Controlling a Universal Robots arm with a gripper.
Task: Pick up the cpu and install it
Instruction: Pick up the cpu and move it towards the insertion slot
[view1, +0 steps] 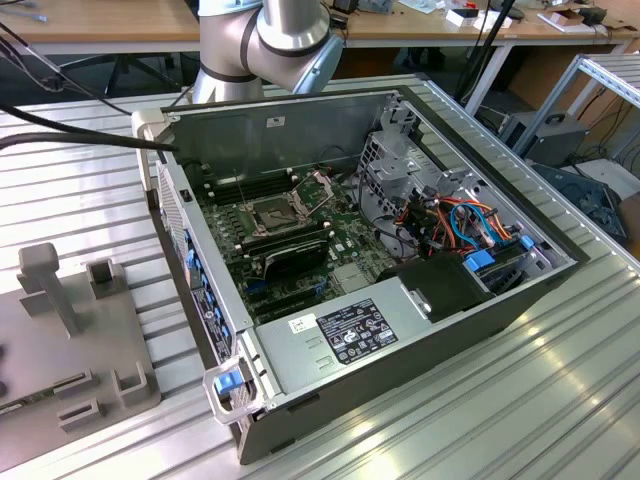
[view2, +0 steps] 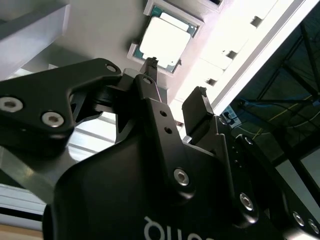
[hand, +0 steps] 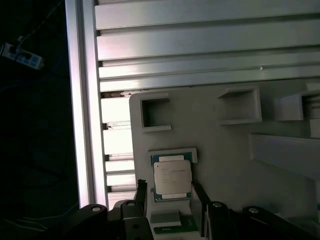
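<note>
The cpu (hand: 172, 177) lies flat in a shallow pocket of the grey holder plate (hand: 225, 150) on the ribbed desk (hand: 200, 40). In the exterior view that plate sits at about eight o'clock from the computer case (view1: 400, 330). The claw (hand: 169, 186) hangs over the chip, partly open, one finger on each side and neither touching it. I'd call the cpu light, stiff and thin, with a slick metal lid and a delicate underside. Two opposite edges look like the safest hold.

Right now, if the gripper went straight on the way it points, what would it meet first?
Probably the small square silver-grey cpu in its pale grey tray; the gripper, fingers open, frames it; depth unclear.
</note>
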